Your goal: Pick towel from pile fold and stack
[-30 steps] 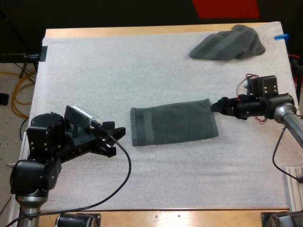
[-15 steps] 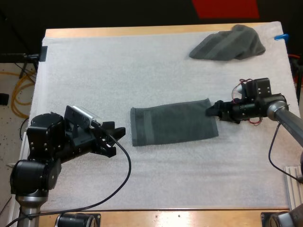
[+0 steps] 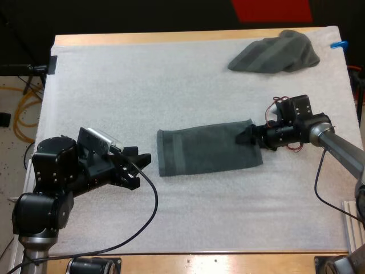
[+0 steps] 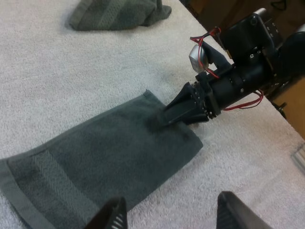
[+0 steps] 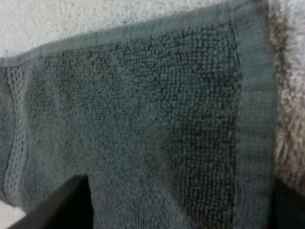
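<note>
A dark grey-green towel [image 3: 208, 147], folded into a long flat strip, lies in the middle of the mat. My right gripper [image 3: 246, 137] is low over its right end, with both fingers apart and the flat cloth [image 5: 143, 119] between them. The left wrist view has this gripper [image 4: 178, 112] pointing down onto that end of the towel [image 4: 105, 162]. My left gripper [image 3: 140, 162] rests open just left of the towel's left edge, its fingertips [image 4: 114, 217] wide apart and off the cloth. A crumpled towel [image 3: 275, 52] sits at the far right.
The white mat [image 3: 171, 91] covers the table, with bare mat on all sides of the folded towel. The crumpled towel [image 4: 116, 12] lies well beyond the right gripper. The table's wooden front edge [image 3: 228, 260] runs below the mat.
My right gripper has slid left from beside the towel's right edge onto its right end. The left arm and both towels have stayed put.
</note>
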